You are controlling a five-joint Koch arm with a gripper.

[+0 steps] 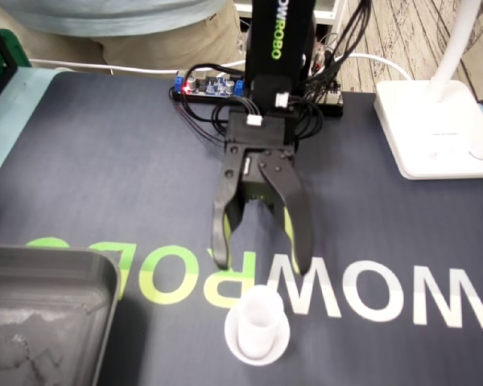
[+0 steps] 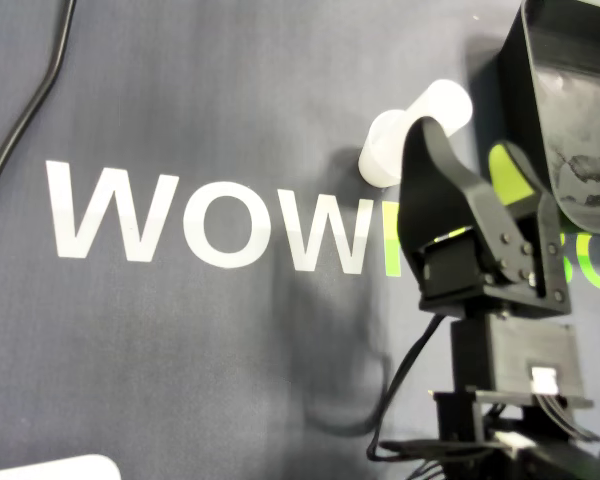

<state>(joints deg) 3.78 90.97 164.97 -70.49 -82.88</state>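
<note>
In the fixed view, the printed lettering runs across the dark mat. The grey tray closes its left end, with the tray's corner lying on the green letters. The white lamp base stands well above its right end, and between them the mat is open. The gripper hangs over the middle of the lettering with its jaws wide apart and nothing between them. The white cup stands upright just below the lettering, and a strip of mat shows between it and the tips. In the overhead view, the lettering has wide free mat below its white part, and a cable lies far up left. The tray stands close over the green letters. The gripper is spread open and empty. The cup is just above the lettering, partly covered by the left jaw tip, and I cannot tell here whether they touch.
</note>
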